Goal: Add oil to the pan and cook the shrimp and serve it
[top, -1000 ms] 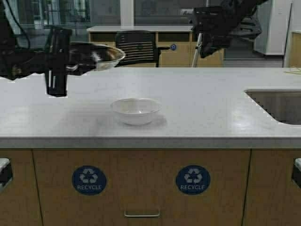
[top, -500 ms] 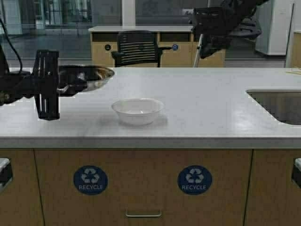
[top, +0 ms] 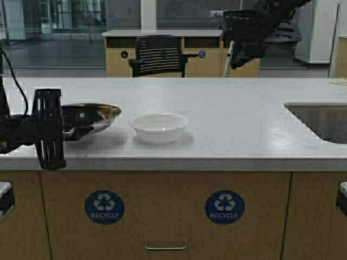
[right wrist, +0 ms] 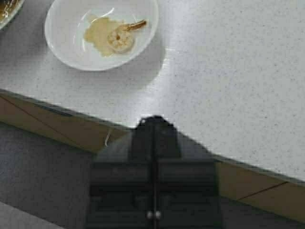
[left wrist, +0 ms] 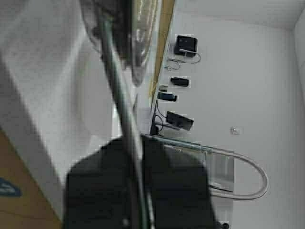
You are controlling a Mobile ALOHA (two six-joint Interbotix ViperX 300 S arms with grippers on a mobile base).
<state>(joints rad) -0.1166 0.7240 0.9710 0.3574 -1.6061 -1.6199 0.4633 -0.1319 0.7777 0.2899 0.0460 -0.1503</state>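
The left gripper (top: 68,129) is clenched on the pan (top: 87,118), gripping it by the handle, and the pan sits low over the counter (top: 227,124) just to the left of the white bowl (top: 159,127); whether its base touches the surface cannot be told. In the left wrist view the pan's steel handle runs straight between the dark fingers (left wrist: 90,186), which press on it from both sides. The white bowl stands near the counter's front edge, and in the right wrist view the shrimp (right wrist: 120,39) lies curled inside the bowl (right wrist: 71,57) in a small pool of yellowish liquid (right wrist: 97,36). The right gripper (right wrist: 153,125) is raised high above the counter, to the right of the bowl and well apart from it, its fingers pressed together with nothing between them. The counter is a pale speckled slab with a sink (top: 320,120) sunk into it far to the right of the bowl. Below the bowl, the wooden cabinet fronts carry two round blue recycle labels (top: 104,207). Beyond the bowl, behind the counter, a black chair (top: 158,55) stands before a second wooden counter (top: 162,46) and glass walls.
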